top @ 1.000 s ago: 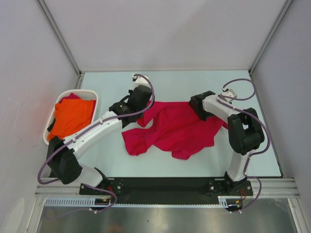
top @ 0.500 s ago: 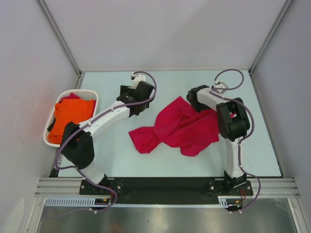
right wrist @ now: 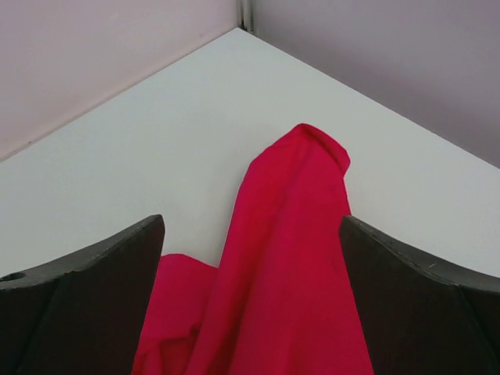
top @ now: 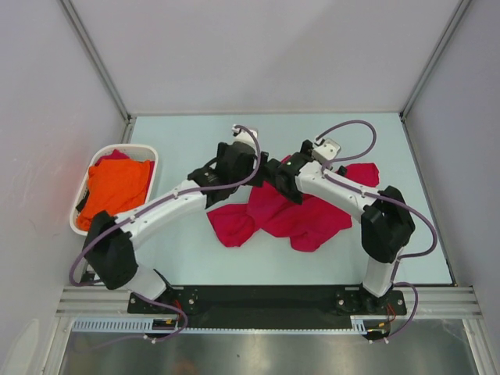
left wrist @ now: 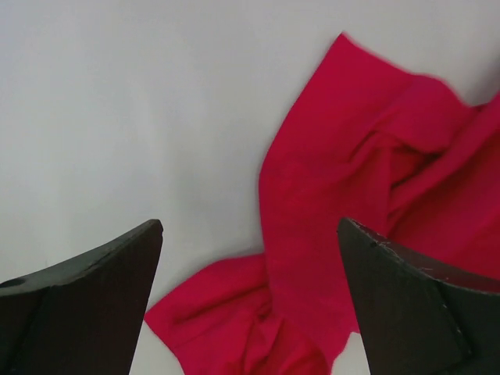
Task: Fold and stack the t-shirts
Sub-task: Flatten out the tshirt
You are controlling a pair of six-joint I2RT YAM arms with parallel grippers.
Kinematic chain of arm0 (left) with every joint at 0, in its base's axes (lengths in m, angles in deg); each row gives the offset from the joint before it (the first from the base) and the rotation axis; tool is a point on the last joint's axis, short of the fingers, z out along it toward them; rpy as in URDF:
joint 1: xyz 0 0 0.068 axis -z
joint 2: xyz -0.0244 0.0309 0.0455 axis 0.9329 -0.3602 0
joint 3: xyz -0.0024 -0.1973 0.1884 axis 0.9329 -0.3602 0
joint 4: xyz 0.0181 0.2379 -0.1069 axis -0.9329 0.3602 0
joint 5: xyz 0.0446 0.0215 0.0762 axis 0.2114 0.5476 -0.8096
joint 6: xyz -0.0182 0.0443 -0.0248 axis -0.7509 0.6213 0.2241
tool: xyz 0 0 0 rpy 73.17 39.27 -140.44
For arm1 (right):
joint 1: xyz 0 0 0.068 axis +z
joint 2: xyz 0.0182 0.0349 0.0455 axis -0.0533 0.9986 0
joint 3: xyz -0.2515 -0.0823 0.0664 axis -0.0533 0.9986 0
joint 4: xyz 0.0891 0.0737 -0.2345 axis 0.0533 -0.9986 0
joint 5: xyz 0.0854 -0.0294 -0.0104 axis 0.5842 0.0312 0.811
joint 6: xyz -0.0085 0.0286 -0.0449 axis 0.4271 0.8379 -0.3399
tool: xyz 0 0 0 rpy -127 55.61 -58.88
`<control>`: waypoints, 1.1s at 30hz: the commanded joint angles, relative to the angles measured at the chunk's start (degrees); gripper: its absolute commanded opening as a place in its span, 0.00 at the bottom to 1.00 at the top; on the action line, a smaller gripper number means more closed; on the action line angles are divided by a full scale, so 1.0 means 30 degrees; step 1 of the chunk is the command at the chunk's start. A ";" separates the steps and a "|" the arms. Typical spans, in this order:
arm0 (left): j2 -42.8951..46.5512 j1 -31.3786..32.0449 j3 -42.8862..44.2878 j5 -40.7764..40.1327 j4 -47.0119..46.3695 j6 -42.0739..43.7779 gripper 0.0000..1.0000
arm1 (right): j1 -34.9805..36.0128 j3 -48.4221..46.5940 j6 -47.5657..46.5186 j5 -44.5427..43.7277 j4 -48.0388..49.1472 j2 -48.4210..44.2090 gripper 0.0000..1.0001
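Note:
The crimson t-shirt (top: 301, 215) lies crumpled on the table's middle, one part reaching right (top: 361, 173). The orange t-shirt (top: 117, 187) lies bunched in the white basket (top: 84, 224) at the left. My left gripper (top: 254, 166) is close to my right arm's wrist near the crimson shirt's far edge, and the right gripper points away to the right. In the left wrist view the left gripper (left wrist: 250, 226) stands open above the crimson cloth (left wrist: 344, 195). The right gripper (right wrist: 251, 223) is open too, over a raised fold of the same shirt (right wrist: 289, 258). Neither holds anything.
Grey walls close in the table on three sides, and a corner of them shows in the right wrist view (right wrist: 246, 16). Pale bare table (top: 195, 133) lies behind the grippers. A black rail (top: 266, 301) with the arm bases runs along the near edge.
Both grippers have let go and opened, then swung inward toward each other over the shirt. The crimson shirt still covers about the same area, but now reaches further right.

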 commanded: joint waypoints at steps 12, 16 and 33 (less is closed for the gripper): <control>-0.2290 0.5603 1.0149 0.7279 -0.5870 0.4684 1.00 | 0.2155 0.1234 0.1066 -0.4475 -0.2946 0.1010 0.99; -0.1939 0.5604 0.8947 0.7688 -0.7834 0.4596 1.00 | 0.1950 0.1528 0.1388 -0.3975 -0.2946 0.0687 0.99; -0.1527 0.5604 0.8916 -0.2813 -0.7538 0.9159 1.00 | 0.1598 0.3167 0.2737 -0.4149 -0.2946 -0.0484 0.97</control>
